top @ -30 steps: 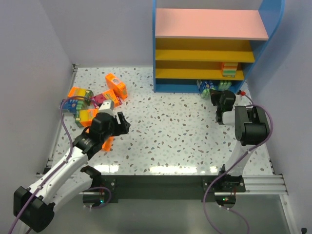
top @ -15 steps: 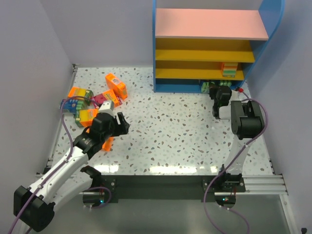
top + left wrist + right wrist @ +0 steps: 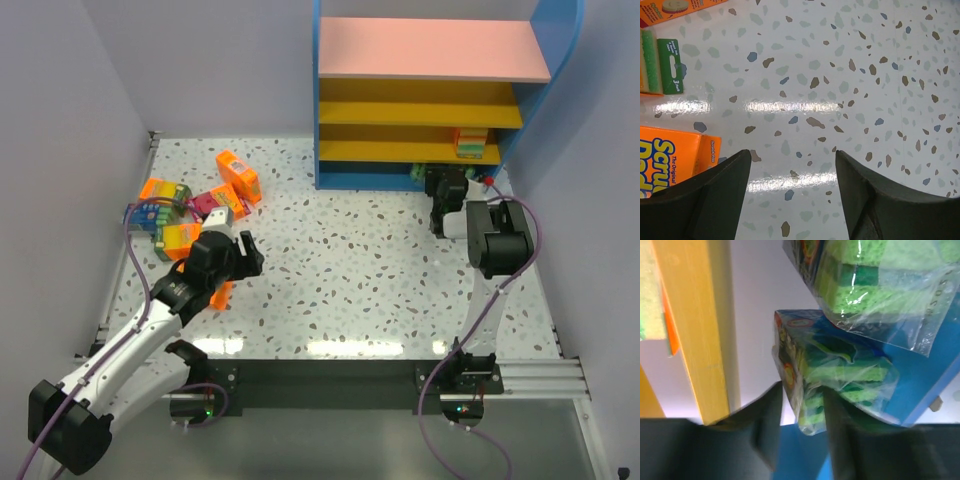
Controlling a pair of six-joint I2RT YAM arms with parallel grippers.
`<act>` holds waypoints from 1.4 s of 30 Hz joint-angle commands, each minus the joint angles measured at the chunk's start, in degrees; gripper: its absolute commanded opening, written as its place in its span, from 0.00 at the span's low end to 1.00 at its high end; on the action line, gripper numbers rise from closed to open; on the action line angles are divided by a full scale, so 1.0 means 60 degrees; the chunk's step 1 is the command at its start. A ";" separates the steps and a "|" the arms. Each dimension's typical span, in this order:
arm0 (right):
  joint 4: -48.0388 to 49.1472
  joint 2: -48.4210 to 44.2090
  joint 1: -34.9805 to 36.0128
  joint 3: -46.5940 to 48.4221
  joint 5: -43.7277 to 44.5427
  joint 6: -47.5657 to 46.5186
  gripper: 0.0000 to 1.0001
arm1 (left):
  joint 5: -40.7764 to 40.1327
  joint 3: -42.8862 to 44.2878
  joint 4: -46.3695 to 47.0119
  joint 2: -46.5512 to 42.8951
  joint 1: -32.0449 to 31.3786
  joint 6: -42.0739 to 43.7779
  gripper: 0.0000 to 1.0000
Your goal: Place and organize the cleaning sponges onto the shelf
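Note:
The shelf (image 3: 420,150) stands at the back right, blue-framed with a pink top board and yellow tiers. My right gripper (image 3: 441,181) reaches into its bottom tier. In the right wrist view its jaws (image 3: 802,390) stand apart around the end of a blue-and-green sponge pack (image 3: 840,375), with a gap at the left finger. A second green pack (image 3: 875,285) lies just above. A small stack of sponges (image 3: 470,142) sits on a yellow tier. Loose orange packs (image 3: 238,175) and a magenta one (image 3: 205,203) lie at the left. My left gripper (image 3: 792,156) hovers open over the table beside an orange pack (image 3: 670,155).
A yellow shelf board (image 3: 690,330) runs close to the right gripper's left finger, and the blue frame (image 3: 935,375) is behind the packs. A green-edged pack (image 3: 660,65) lies ahead of the left gripper. Grey walls close in both sides of the speckled table (image 3: 350,260).
My right gripper has pushed forward into the shelf's bottom tier with the green pack, and its jaws have parted. The left arm has stayed still.

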 commanded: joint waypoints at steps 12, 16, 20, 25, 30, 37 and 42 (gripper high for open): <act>0.2747 -0.1839 -0.0008 -0.2804 -0.0388 -0.0124 0.66 | -0.0762 0.0299 -0.0189 -0.0557 0.0017 -0.0057 0.84; 0.3436 -0.2644 -0.0038 -0.3902 -0.0695 -0.0138 0.69 | -0.1011 0.0387 -0.0321 -0.0718 0.0017 -0.0116 0.89; 0.3279 -0.3742 -0.0038 -0.5350 -0.1383 -0.0197 0.73 | -0.1988 0.0562 -0.0555 -0.0675 0.0017 -0.0217 0.95; 0.0805 -0.5950 0.0050 -0.5867 -0.3315 -0.1291 0.77 | -0.3822 0.1191 -0.1551 0.0188 0.0280 -0.0876 1.00; -0.2622 -0.7653 0.0721 -0.5823 -0.5046 -0.2934 0.80 | -0.4044 0.1559 -0.1552 0.1375 0.0807 -0.1228 0.93; -0.5189 -0.9382 0.1984 -0.6071 -0.5793 -0.4767 0.80 | -0.4029 0.0829 -0.1100 0.2489 0.2081 -0.1887 0.71; -0.6361 -1.0362 0.2028 -0.6540 -0.6087 -0.5353 0.81 | -0.3941 0.0228 -0.0806 0.2797 0.2595 -0.2371 0.66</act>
